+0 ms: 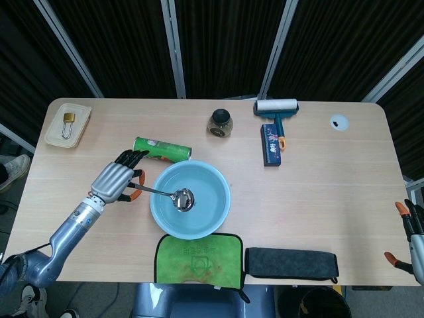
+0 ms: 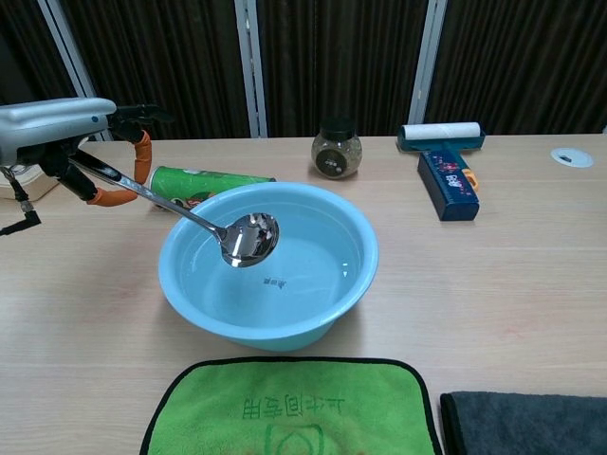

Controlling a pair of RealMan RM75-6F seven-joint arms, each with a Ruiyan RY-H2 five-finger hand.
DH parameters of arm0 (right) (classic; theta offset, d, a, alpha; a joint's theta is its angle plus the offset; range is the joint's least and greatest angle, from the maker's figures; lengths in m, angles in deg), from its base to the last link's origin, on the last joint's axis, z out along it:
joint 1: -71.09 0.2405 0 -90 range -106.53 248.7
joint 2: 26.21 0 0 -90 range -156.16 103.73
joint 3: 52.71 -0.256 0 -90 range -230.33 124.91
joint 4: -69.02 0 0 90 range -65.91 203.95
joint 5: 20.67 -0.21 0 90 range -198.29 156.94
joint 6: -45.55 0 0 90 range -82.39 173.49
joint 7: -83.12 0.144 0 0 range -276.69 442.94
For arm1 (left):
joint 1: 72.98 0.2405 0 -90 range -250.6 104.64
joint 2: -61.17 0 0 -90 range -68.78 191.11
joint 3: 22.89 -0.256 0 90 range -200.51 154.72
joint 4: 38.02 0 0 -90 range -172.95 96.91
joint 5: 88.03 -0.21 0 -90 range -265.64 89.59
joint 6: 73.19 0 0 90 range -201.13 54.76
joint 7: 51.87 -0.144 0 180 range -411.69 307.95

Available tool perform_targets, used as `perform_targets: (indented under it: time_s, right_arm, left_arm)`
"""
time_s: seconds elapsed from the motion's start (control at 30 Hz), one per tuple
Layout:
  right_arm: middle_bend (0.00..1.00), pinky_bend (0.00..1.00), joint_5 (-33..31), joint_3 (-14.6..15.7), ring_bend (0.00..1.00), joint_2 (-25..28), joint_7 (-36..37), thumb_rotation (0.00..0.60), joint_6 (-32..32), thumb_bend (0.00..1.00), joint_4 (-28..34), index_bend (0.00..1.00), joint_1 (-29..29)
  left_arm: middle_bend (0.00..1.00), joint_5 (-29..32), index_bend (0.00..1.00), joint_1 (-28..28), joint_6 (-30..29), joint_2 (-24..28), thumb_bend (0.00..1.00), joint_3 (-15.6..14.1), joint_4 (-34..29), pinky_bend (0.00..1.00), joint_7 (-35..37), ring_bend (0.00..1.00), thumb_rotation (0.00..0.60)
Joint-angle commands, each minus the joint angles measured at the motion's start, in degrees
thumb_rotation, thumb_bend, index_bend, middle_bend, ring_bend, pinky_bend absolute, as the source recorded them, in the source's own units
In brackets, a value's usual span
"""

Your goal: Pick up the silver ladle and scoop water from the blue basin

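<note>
My left hand (image 1: 117,183) (image 2: 90,156) holds the silver ladle (image 1: 180,199) (image 2: 248,238) by its handle, left of the blue basin (image 1: 218,209) (image 2: 356,284). The ladle's bowl hangs over the basin's left-centre, above the water. The basin holds clear water and sits near the table's front middle. My right hand (image 1: 411,238) shows only at the far right edge of the head view, off the table, with its fingers apart and nothing in it.
A green can (image 1: 161,150) (image 2: 204,183) lies just behind the basin. A green cloth (image 1: 197,258) (image 2: 289,409) and dark grey pad (image 1: 291,263) lie in front. Further back stand a jar (image 1: 220,123), a lint roller (image 1: 276,107), a blue box (image 1: 271,145), and a tray with a padlock (image 1: 67,123).
</note>
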Motion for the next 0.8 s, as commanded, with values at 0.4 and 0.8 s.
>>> perform_targets:
  time_s: [0.4,0.8]
  right_arm:
    - [0.0,0.0,0.8,0.2,0.0,-0.1,0.1,0.6,0.7,0.0,-0.1,0.0,-0.2]
    - [0.0,0.0,2.3,0.5,0.0,0.4,1.7,0.6,1.8,0.0,-0.1,0.0,-0.6]
  left_arm:
    - [0.0,4.5,0.67,-2.9,2.6,-6.0,0.46,1.4,5.8,0.0,-5.9,0.0,0.6]
    - [0.0,6.5,0.67,-5.5,3.5,-10.8,0.46,2.3,8.5,0.0,-10.7,0.0,0.6]
